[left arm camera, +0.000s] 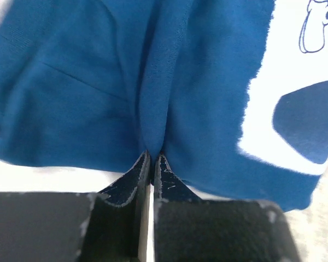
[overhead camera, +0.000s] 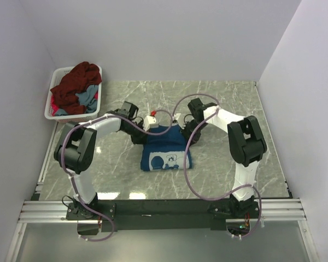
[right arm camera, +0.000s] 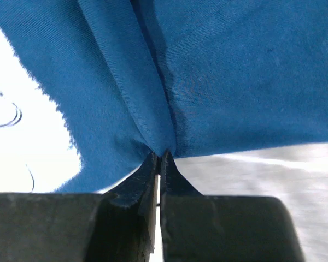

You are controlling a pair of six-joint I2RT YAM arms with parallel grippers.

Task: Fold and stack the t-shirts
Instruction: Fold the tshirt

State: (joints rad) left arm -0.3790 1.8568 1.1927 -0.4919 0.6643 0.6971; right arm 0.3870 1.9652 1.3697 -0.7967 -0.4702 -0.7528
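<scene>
Overhead, the blue shirt (overhead camera: 165, 148) lies folded in the middle of the table (overhead camera: 224, 103), print up. The left gripper (overhead camera: 139, 136) is at its left edge and the right gripper (overhead camera: 191, 136) at its right. A maroon shirt (overhead camera: 76, 82) is heaped in the basket (overhead camera: 50, 106) at the far left corner. At the left wrist, the jaws are all but closed, pinching a ridge of blue cloth. At the right wrist, the jaws press together on a blue fold.
</scene>
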